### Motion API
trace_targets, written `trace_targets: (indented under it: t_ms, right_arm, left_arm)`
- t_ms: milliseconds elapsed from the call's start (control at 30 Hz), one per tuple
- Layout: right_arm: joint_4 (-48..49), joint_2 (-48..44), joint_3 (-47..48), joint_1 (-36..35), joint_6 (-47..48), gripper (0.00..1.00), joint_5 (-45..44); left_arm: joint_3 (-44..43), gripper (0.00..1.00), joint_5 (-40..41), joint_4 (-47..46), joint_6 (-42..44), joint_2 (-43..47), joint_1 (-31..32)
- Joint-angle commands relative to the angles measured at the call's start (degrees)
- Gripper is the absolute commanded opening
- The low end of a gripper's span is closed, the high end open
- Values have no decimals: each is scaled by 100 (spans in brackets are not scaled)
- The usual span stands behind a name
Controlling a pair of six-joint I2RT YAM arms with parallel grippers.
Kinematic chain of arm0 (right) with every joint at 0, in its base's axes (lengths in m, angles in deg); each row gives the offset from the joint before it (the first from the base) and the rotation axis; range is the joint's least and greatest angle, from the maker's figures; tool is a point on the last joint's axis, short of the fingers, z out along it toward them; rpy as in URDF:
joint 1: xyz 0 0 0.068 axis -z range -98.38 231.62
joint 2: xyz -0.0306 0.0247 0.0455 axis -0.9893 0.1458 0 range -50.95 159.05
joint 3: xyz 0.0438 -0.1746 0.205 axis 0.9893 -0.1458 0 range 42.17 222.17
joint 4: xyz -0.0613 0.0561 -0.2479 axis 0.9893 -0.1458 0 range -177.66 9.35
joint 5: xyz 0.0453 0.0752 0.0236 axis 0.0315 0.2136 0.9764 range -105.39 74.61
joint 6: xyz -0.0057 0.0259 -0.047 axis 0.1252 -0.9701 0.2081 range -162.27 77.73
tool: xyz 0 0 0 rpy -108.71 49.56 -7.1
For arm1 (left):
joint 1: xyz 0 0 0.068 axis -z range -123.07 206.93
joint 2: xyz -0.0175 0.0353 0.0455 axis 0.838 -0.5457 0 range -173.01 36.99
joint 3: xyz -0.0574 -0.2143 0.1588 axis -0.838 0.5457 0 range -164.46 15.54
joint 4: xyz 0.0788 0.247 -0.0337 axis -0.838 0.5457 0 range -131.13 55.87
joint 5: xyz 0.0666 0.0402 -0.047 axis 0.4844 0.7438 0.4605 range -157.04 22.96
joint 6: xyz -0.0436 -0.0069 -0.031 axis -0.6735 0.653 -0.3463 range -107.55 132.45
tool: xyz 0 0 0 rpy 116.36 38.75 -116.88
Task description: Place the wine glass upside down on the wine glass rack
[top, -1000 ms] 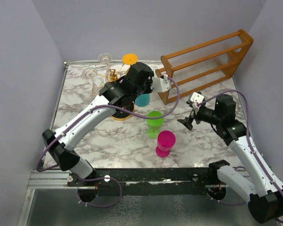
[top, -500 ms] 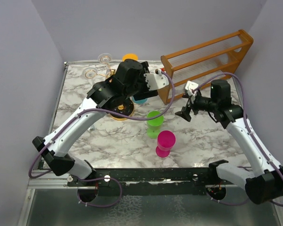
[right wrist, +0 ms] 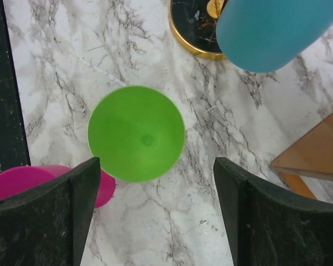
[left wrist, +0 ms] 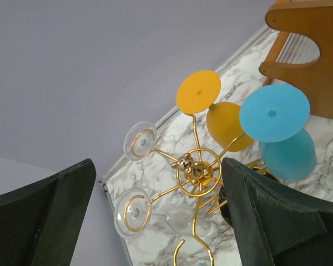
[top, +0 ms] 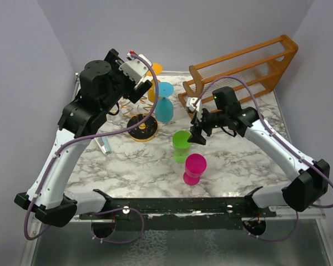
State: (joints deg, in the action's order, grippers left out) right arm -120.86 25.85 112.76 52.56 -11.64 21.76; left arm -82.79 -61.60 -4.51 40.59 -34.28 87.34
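Left tool [left wrist: 158,208] gapes empty over gold rack [left wrist: 198,169]; right tool [right wrist: 155,183], open, seemingly empty, above green glass [right wrist: 136,133].

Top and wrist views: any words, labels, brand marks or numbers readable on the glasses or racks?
None readable in any view. The blue wine glass, orange wine glass, green wine glass, pink wine glass, gold wine glass rack and wooden rack all show plain surfaces, with no print, label or logo.
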Motion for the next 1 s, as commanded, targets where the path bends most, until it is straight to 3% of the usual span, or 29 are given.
trace_targets:
  t_ms: [0, 167, 367, 733, 967]
  right_arm:
    - [-197, 391, 291, -501, -244, 80, -931]
    - [-152, 773, 401, -773, -259, 71, -1643]
    - [-179, 992, 516, -849, -254, 54, -1620]
    - [-268, 952, 544, -864, -98, 4, -1218]
    - [172, 466, 502, -865, -83, 1, -1762]
  left_arm:
    - [141, 99, 233, -341, -264, 139, -122]
    - [123, 99, 185, -298, -240, 179, -130]
    - [156, 99, 133, -258, -179, 157, -126]
    - [186, 99, 149, -298, -115, 39, -127]
    - [251, 99, 169, -331, -89, 25, -124]
